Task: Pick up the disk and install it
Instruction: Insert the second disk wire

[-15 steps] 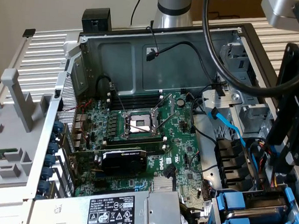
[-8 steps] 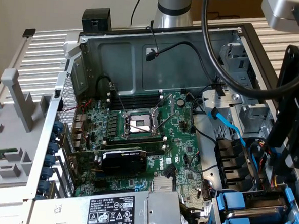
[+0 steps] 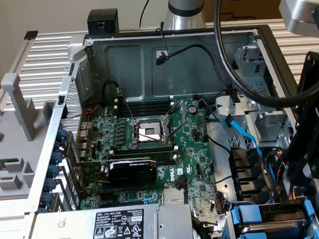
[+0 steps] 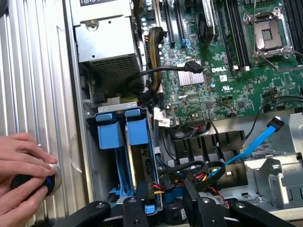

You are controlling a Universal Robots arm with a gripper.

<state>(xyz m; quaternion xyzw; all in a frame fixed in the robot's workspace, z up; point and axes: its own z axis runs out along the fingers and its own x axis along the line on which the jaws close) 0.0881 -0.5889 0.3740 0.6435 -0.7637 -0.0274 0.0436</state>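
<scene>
Two bright blue carriers (image 4: 138, 128) (image 4: 110, 132) stand side by side in the drive bay at the corner of the open computer case. The one nearer the motherboard shows the metal edge of a disk (image 4: 142, 165) slotted behind it. My gripper (image 4: 168, 210) hovers just over the end of this bay, open, its black fingers (image 4: 135, 213) apart with nothing held between them. In the exterior view the same blue carriers (image 3: 251, 216) sit at the lower right, below my arm's black wrist (image 3: 310, 134).
A person's hands (image 4: 23, 165) rest on the ribbed metal table top beside the bay, holding a round black and silver object. The grey power supply (image 4: 106, 42), the green motherboard (image 4: 227, 71), a blue data cable (image 4: 255, 142) and black cable bundles (image 4: 189, 170) crowd around the bay.
</scene>
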